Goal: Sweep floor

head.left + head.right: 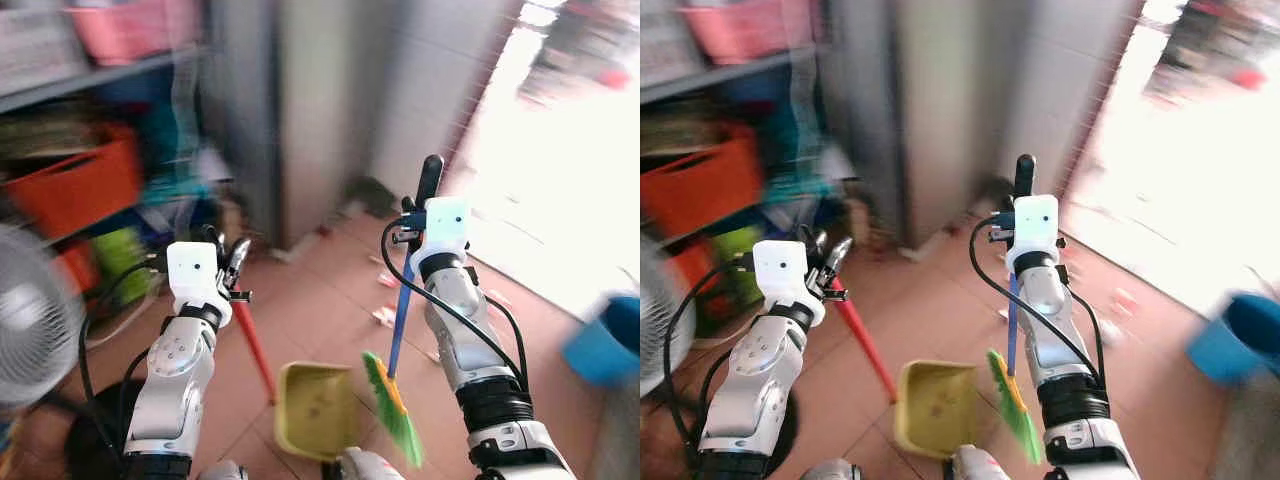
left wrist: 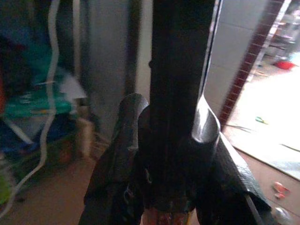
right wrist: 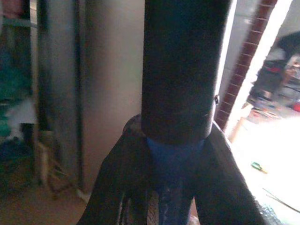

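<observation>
Broom (image 1: 398, 330): my right gripper (image 1: 412, 218) is clamped on its blue shaft just under the black top grip, green bristles (image 1: 393, 408) hanging low over the tiled floor (image 1: 320, 300). My left gripper (image 1: 228, 262) is closed round the red handle (image 1: 254, 345) of the yellow dustpan (image 1: 312, 408), pan sitting just left of the bristles. Outward it's blurred: shelving (image 1: 90, 70) with an orange crate (image 1: 75, 185) and a fan (image 1: 35, 315) left, blue bucket (image 1: 608, 340) right.

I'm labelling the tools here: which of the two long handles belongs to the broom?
The blue handle in the right gripper; it ends in green bristles. The red handle in the left gripper runs down to the yellow dustpan.
</observation>
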Motion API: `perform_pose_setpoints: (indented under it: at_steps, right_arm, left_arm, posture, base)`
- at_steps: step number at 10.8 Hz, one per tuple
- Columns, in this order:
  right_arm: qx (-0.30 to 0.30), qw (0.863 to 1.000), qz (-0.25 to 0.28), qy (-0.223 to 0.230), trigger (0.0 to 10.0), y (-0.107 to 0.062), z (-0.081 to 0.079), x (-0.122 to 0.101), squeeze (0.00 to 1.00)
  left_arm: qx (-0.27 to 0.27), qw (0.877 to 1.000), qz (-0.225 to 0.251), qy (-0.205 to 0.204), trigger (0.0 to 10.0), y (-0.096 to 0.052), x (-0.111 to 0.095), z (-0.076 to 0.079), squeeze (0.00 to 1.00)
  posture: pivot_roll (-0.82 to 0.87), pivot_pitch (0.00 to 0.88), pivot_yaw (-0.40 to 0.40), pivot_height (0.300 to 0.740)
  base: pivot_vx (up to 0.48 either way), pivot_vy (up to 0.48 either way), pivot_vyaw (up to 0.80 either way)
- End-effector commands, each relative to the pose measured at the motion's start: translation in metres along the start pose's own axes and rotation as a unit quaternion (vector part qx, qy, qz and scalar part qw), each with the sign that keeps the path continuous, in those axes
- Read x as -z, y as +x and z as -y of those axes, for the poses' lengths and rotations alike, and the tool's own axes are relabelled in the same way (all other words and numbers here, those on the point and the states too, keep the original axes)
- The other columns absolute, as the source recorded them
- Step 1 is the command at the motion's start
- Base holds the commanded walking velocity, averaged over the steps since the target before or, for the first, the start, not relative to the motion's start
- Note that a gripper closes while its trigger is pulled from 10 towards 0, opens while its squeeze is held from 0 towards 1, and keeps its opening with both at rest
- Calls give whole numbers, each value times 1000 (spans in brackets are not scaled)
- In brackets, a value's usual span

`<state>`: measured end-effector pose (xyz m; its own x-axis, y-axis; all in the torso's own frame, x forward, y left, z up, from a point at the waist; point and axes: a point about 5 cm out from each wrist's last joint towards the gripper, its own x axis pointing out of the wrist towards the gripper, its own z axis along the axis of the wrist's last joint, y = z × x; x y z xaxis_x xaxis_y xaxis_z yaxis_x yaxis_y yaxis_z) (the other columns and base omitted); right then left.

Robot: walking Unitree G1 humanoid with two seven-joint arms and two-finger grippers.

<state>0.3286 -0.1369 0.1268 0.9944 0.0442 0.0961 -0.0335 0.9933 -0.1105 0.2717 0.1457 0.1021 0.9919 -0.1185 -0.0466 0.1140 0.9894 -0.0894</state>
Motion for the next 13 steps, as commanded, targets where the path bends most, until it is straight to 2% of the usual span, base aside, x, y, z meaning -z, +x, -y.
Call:
perform_pose_setpoints:
  at_steps: [1, 4, 6, 10, 13]
  right_arm:
    - [8, 1000, 18, -7, 10000, 2, 4, -8, 0]
    - [56, 997, 8, -53, 10000, 4, 19, -5, 0]
    - [73, 995, -1, -61, 10000, 4, 24, -2, 0]
    - [75, 995, -3, -62, 10000, 4, 23, 0, 0]
    - [76, 995, -4, -64, 10000, 4, 23, 1, 0]
  left_arm:
    - [0, 1000, 25, 5, 10000, 1, -11, -1, 0]
    - [6, 1000, 24, 1, 10000, 2, -11, 1, 0]
    - [9, 1000, 24, 0, 10000, 2, -11, 3, 0]
    - [11, 1000, 22, 0, 10000, 2, -11, 4, 0]
    - [14, 1000, 15, 3, 10000, 2, -9, 5, 0]
  posture:
    - [59, 0, -61, 740]
    - [59, 0, -61, 740]
    - [60, 0, -60, 740]
    - [60, 0, -57, 740]
    - [61, 0, -59, 740]
  base:
    - [240, 0, -800]
    - [275, 0, -800]
    - [281, 0, -800]
    - [288, 0, 0]
    - [390, 278, 0]
